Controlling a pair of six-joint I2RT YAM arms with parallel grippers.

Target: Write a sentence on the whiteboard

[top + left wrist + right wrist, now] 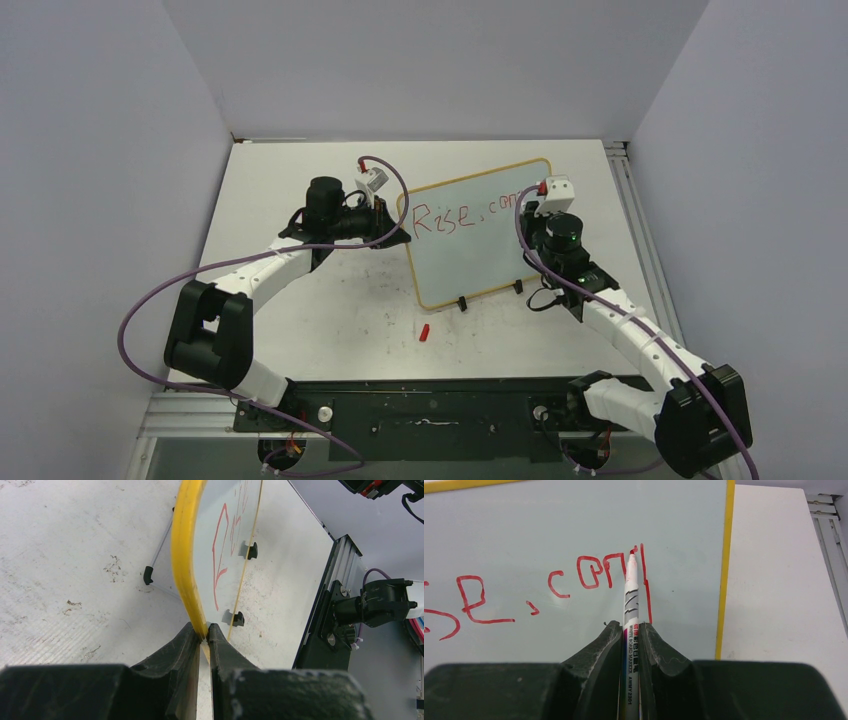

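The whiteboard stands tilted on two black clip feet at the table's middle. Its frame looks yellow in the wrist views. My left gripper is shut on the board's left edge. My right gripper is shut on a white board marker with a red tip, and the tip touches the board surface. The sentence in red reads "Rise, con" with a long downstroke beside the tip. Its right end is hidden behind my right gripper in the top view.
A red marker cap lies on the table in front of the board. A thin prop leg with a black tip stands behind the board. A grey rail runs along the table's right edge.
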